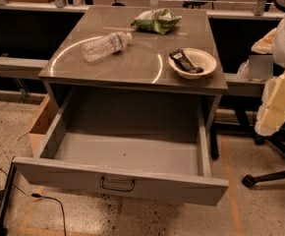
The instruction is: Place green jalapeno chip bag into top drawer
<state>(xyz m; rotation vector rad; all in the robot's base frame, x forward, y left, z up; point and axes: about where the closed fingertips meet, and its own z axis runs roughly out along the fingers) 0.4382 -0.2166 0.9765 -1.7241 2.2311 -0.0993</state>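
The green jalapeno chip bag (pixel 156 20) lies at the back of the grey cabinet top (pixel 132 63), right of centre. The top drawer (pixel 125 154) is pulled fully open below it; its inside is bare, and a dark wire handle (pixel 117 184) sits at the centre of the front panel. My arm and gripper (pixel 280 100) show as pale, blurred shapes at the right edge, level with the cabinet top and well to the right of the bag. Nothing shows in the gripper.
A clear plastic water bottle (pixel 104 45) lies on its side at the left of the top. A white bowl (pixel 194 63) holding a dark wrapper stands at the right front. A cardboard box (pixel 39 127) sits on the floor left; chair legs (pixel 265 173) stand right.
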